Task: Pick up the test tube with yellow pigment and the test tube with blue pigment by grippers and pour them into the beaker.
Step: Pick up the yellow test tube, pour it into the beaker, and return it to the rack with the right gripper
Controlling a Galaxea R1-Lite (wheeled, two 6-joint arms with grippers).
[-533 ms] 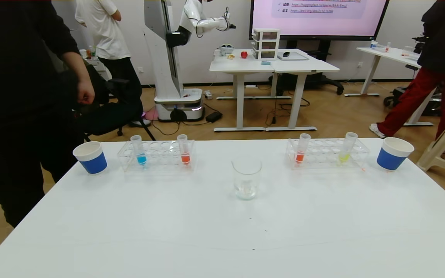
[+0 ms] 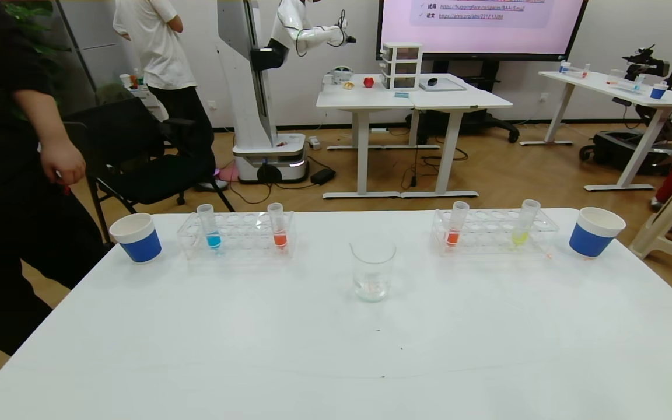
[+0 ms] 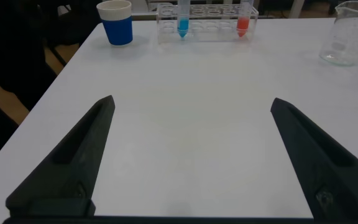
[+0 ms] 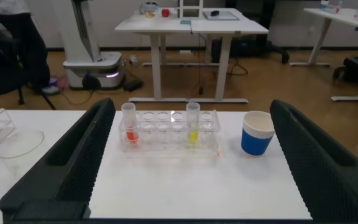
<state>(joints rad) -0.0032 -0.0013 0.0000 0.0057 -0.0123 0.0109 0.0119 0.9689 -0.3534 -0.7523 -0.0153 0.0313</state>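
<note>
I see the beaker [image 2: 373, 270] mid-table between 2 racks, so each arm gets a short pour: the test tube with blue pigment [image 2: 208, 225] stands left, the test tube with yellow pigment [image 2: 524, 222] right. Both the left gripper [image 3: 191, 155] and right gripper [image 4: 191, 155] hang back with jaws spread wide (holding nothing), each facing its own rack.

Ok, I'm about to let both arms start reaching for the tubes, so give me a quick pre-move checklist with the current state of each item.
1. left gripper open, nothing between its fingers: ok.
2. right gripper open, nothing held: ok.
3. test tube with blue pigment upright in the left rack, on the robot's left: ok.
4. test tube with yellow pigment standing in the right rack, leaning slightly: ok.
5. beaker upright between the racks, in the middle of the table: ok.
6. Bystander close to the table's left corner, clear of the left arm's path: cannot tell.
</note>
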